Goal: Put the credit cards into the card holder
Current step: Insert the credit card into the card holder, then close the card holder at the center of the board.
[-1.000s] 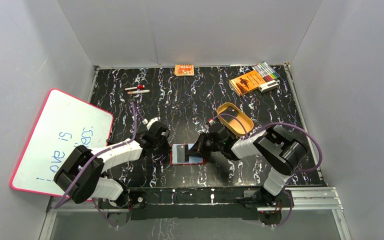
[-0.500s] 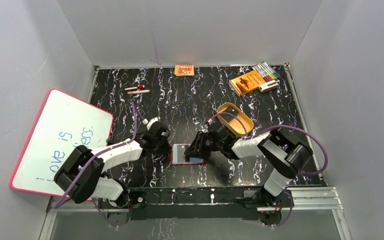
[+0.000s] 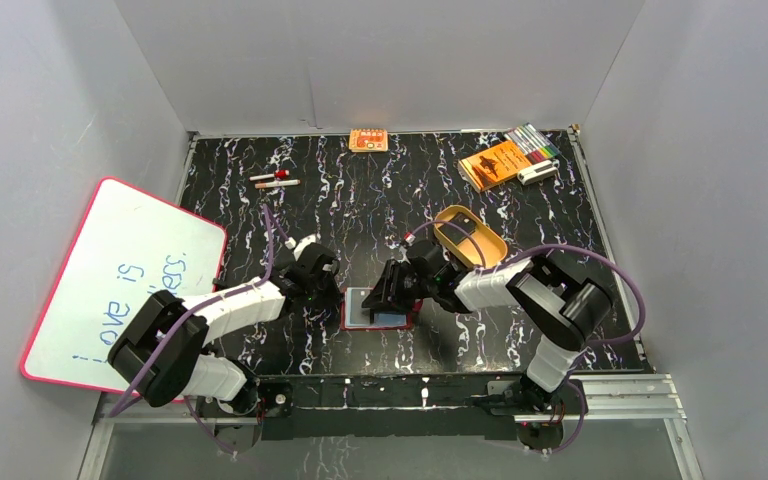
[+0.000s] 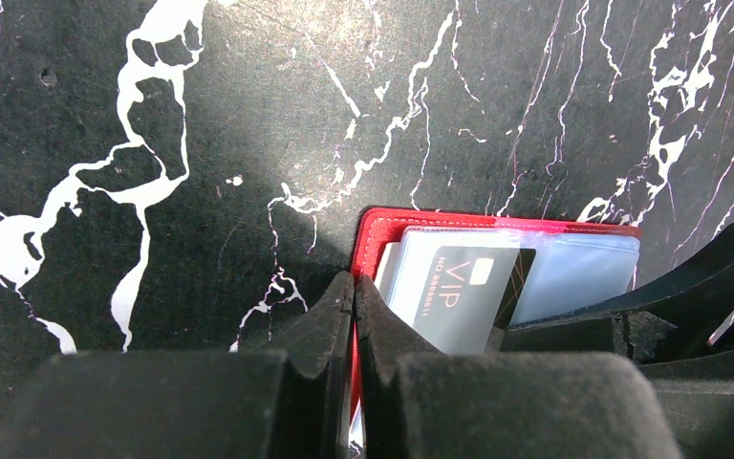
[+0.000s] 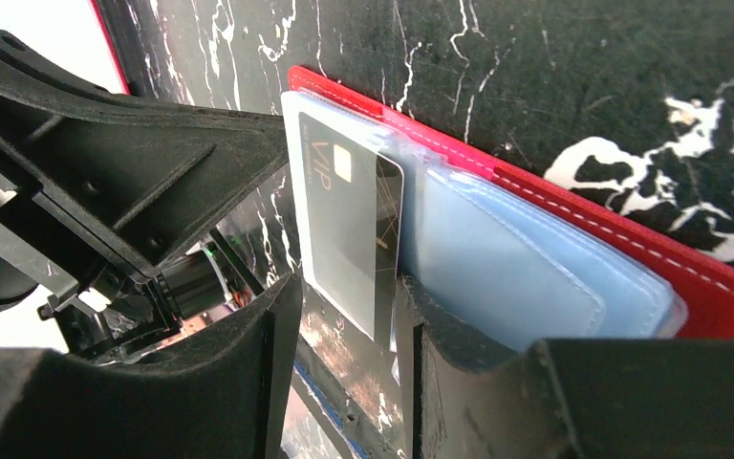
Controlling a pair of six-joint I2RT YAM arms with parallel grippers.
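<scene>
One card [image 4: 451,287] crosswise in holder [image 4: 382,223]

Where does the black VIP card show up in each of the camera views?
Top external: the card is low centre, small, inside the open wallet.
Left wrist: the card is right of centre, in the lower half.
Right wrist: the card is just left of centre.
Shared landmark: the wallet, its red edge framing the card.

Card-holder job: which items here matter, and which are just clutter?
In play:
- credit card, partly in a sleeve
- card holder, open

Clutter:
- whiteboard
- tan tray
- orange booklet
- marker set
- orange box
- pens
</scene>
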